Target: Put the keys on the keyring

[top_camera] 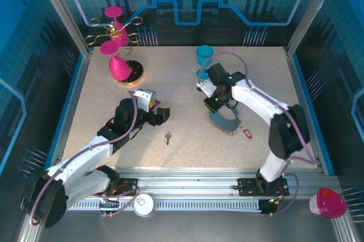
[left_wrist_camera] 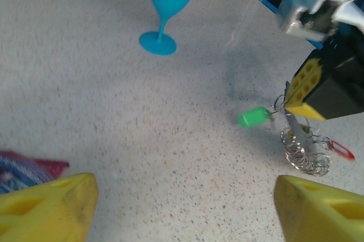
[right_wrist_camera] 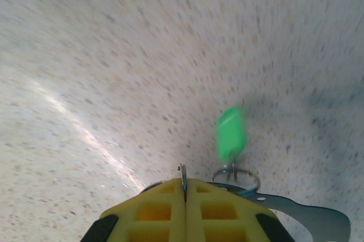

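Note:
One small silver-and-brass key [top_camera: 167, 138] lies on the table, just in front of my left gripper [top_camera: 161, 115]. That gripper is open, and its yellow fingers [left_wrist_camera: 51, 208] stand far apart over bare table. My right gripper [top_camera: 215, 104] is shut on the keyring [top_camera: 224, 121], pinching a thin wire of it between its yellow pads [right_wrist_camera: 183, 182]. The dark loop hangs from it above the table, with the green tag [left_wrist_camera: 253, 117], a silver coil [left_wrist_camera: 304, 156] and the red clip [left_wrist_camera: 340, 150]. The green tag [right_wrist_camera: 231, 134] looks blurred on its small ring.
A blue goblet [top_camera: 203, 60] stands just behind the right gripper. At the back left are pink goblets [top_camera: 118, 66] and a round black-and-tan disc [top_camera: 135, 72]. A small red-and-blue item [left_wrist_camera: 25, 168] lies beside the left fingers. Blue walls edge the table.

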